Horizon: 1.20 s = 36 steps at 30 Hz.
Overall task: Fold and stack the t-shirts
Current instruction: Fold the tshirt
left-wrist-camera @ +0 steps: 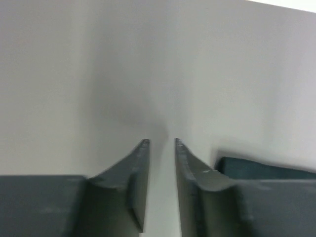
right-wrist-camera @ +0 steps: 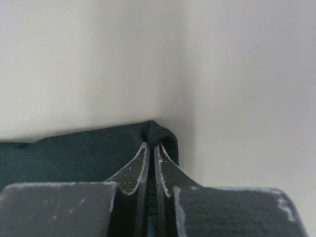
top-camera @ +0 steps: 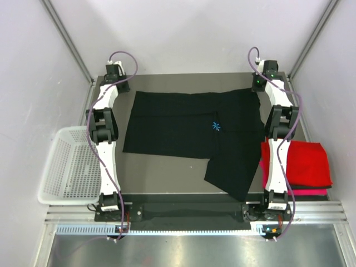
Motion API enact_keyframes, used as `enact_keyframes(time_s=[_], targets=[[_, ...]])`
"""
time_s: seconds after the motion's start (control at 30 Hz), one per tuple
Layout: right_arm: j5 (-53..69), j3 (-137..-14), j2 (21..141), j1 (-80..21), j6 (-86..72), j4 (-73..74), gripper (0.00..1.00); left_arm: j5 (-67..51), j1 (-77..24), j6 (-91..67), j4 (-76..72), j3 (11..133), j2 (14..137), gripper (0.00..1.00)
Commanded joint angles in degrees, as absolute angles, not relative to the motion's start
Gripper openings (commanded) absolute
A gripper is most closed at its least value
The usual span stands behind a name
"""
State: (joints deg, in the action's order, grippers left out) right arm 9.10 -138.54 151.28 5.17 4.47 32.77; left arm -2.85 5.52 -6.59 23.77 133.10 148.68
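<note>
Progress: early-mid, we judge. Big soft black t-shirt [top-camera: 178, 125] w/ small light-blue chest mark [top-camera: 216, 126] lies mostly flat on the dark tabletop [top-camera: 167, 172]. One flap on its right side looks turned over and hangs toward the near edge, so it's not a finished fold. Folded red cloth shirt [top-camera: 303, 158] sits on a folded magenta shirt [top-camera: 314, 192], so 2 look done and stacked. Left to do: finish folding the black one, then put it on that stack.

Pose: both arms reach far fwd, nearly fully stretched.
- Right arm [top-camera: 275, 161] is out at the far-right corner. Right pincer [right-wrist-camera: 151, 148] is clamped tight on the black t-shirt, w/ a bunched cloth edge right at the tips. Rest of the tee spreads left of the pincer and back toward the bases. Red/magenta stack is well behind this pincer, just outboard of the arm's base.
- Left arm [top-camera: 105, 161] is out at the far-left corner. Left pincer [left-wrist-camera: 162, 148] shows a narrow gap w/ nothing in it and faces the tabletop. A dark patch shows low right of it; it's the tee.

White plastic mesh basket [top-camera: 69, 167] is well behind the left pincer, outboard of that arm.
</note>
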Motion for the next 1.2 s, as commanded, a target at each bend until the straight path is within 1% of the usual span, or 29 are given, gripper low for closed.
enact_keyframes(time_s=[0.0,0.03,0.17,0.3,0.5,0.8,0.83,0.9,0.93,1.0,1.03,1.17], targets=[[6.33,-140.45,151.00,4.31,4.92,29.09,0.00,-7.10,5.54,-8.61,22.76,134.30,146.69,0.34],[6.07,-140.45,151.00,3.87,5.27,29.18,0.00,-7.73,5.54,-8.96,22.85,134.38,145.99,0.39],[6.42,-140.01,151.26,3.69,4.83,29.88,0.00,-11.24,5.01,-10.02,23.29,133.95,145.02,0.42],[6.24,-139.75,151.44,3.69,5.27,30.15,0.00,-13.88,4.57,-10.98,22.85,131.32,144.32,0.43],[6.42,-139.31,151.26,3.69,5.36,30.41,0.00,-14.68,4.13,-11.25,22.68,127.63,143.53,0.43],[6.59,-137.81,150.82,3.78,5.45,30.59,0.00,-15.56,4.04,-12.30,22.15,126.30,142.29,0.43],[6.68,-137.73,150.82,3.69,5.45,30.59,0.00,-15.56,4.04,-12.30,22.24,126.30,142.21,0.41],[6.68,-137.64,150.82,3.69,5.36,30.59,0.00,-15.38,4.13,-12.04,22.15,126.39,142.73,0.35],[6.68,-137.64,150.73,3.69,5.45,30.59,0.00,-15.38,4.04,-11.69,22.15,126.56,143.00,0.24],[6.68,-137.64,150.73,3.69,5.36,30.76,0.00,-15.29,3.87,-11.43,22.67,127.18,144.22,0.11],[6.68,-137.64,150.65,3.69,5.45,30.67,0.00,-15.47,3.87,-11.34,22.76,127.35,144.58,0.00],[6.42,-137.37,150.12,3.69,5.27,30.76,0.00,-16.17,3.69,-11.51,21.80,126.04,144.76,0.00]])
